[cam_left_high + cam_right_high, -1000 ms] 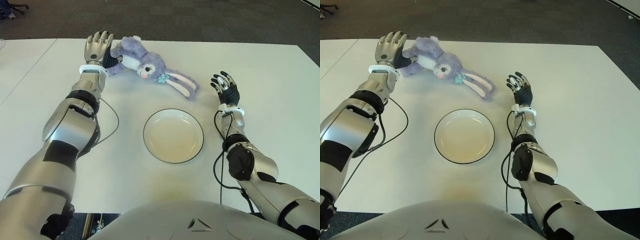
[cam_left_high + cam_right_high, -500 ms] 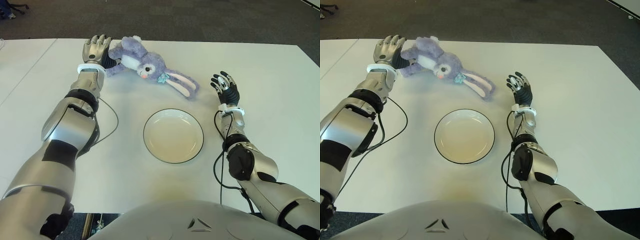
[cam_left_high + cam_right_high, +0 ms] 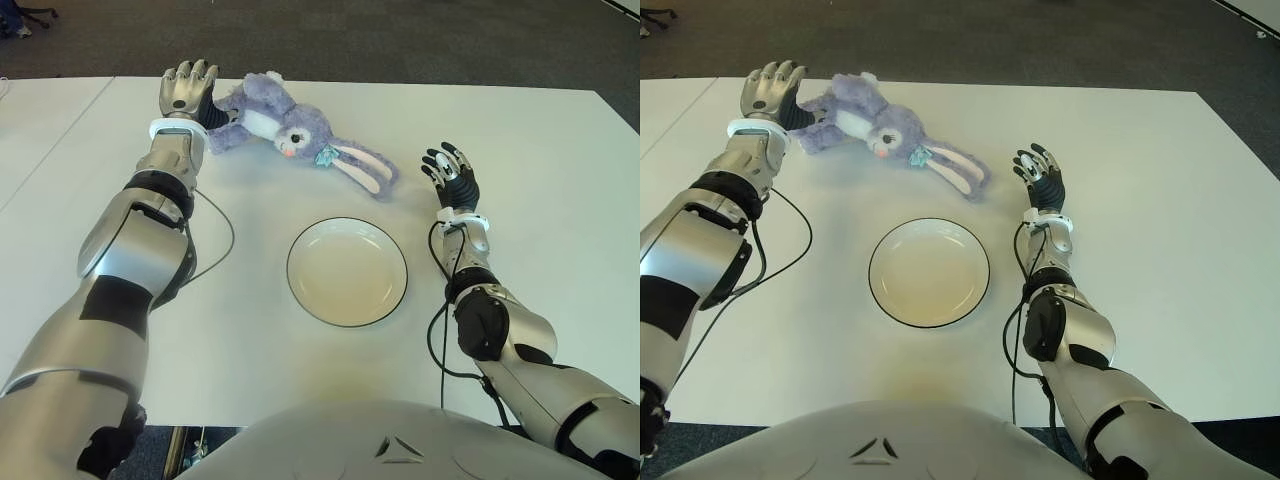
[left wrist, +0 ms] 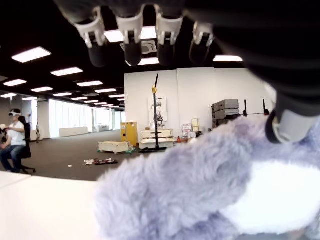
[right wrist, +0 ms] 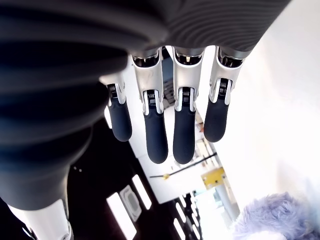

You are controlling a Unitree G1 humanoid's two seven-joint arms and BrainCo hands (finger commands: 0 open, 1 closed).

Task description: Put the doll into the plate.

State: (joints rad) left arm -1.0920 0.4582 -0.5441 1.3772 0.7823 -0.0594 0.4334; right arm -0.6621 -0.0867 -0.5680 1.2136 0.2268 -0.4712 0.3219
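Note:
The doll (image 3: 285, 125), a purple plush rabbit with a white belly and long ears, lies on its side at the far part of the white table (image 3: 540, 130). Nearer to me, below the ears, sits the white plate (image 3: 346, 275) with a dark rim, holding nothing. My left hand (image 3: 185, 90) is at the doll's rear end on its left, fingers (image 4: 130, 45) stretched out above the fur (image 4: 200, 190) and thumb (image 4: 287, 122) beside it, not closed. My right hand (image 3: 452, 175) shows to the right of the ears, fingers (image 5: 155, 130) spread, holding nothing.
A black cable (image 3: 225, 235) loops on the table beside my left forearm. A second white table (image 3: 40, 130) adjoins on the left. Dark carpet lies beyond the far edge. A seated person (image 4: 12, 145) shows far off in the left wrist view.
My left hand has slid a little farther away and to the left along the doll's rear end. The doll, the plate and the right hand have stayed put.

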